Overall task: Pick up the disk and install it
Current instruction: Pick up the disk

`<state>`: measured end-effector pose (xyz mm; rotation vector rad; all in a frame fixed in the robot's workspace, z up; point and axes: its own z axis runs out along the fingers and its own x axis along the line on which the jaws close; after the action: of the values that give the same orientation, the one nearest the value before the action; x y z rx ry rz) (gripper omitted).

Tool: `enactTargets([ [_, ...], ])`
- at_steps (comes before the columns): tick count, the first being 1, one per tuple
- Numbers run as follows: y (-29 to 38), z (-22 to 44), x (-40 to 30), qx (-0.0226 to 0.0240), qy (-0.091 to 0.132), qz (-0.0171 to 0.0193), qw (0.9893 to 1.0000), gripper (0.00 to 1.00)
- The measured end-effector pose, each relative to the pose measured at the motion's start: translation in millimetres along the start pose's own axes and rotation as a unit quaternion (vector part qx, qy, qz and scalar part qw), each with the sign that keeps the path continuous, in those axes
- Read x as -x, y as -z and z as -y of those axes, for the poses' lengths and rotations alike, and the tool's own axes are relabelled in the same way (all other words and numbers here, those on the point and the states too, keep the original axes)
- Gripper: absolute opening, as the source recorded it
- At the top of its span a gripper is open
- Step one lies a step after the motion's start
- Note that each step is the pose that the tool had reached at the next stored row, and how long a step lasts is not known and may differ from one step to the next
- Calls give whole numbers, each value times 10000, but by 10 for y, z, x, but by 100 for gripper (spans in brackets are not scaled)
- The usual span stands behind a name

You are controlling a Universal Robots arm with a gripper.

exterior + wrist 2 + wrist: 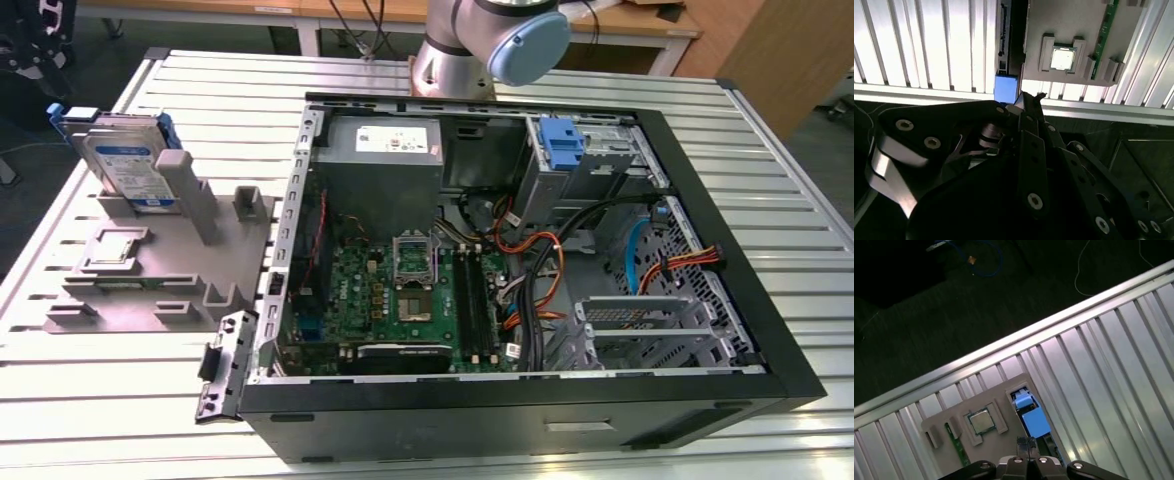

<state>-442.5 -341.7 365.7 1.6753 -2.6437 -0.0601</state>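
At the exterior view's left, on slatted table: disk, stood on edge in a slot of grey stand, blue frame around its rim, untouched. Beside stand, toward the exterior view's right: open computer case, motherboard exposed, blue bracket near its far wall. Behind case: arm base. In the first wrist view: gripper, hung above stand and disk's blue end, not touching either; fingertips pressed together, nothing held between. Lay flat on stand, near disk: processor in a square recess, green memory stick alongside. Beyond table edge: dark floor.
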Motion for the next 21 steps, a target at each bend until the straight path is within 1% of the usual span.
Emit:
enactTargets([
  [2, -4, 1, 1, -2, 116, -2, 9999, 10],
  [7, -7, 5, 2, 0, 260, -9, 9997, 10],
  [12, -7, 6, 2, 3, 500, -18, 9987, 10],
  [14, -8, 6, 3, 5, 639, -23, 9980, 10],
  [17, -8, 7, 3, 7, 856, -31, 9963, 10],
  [19, -9, 6, 3, 8, 1012, -37, 9949, 10],
  [21, -11, 6, 3, 10, 1190, -44, 9929, 10],
])
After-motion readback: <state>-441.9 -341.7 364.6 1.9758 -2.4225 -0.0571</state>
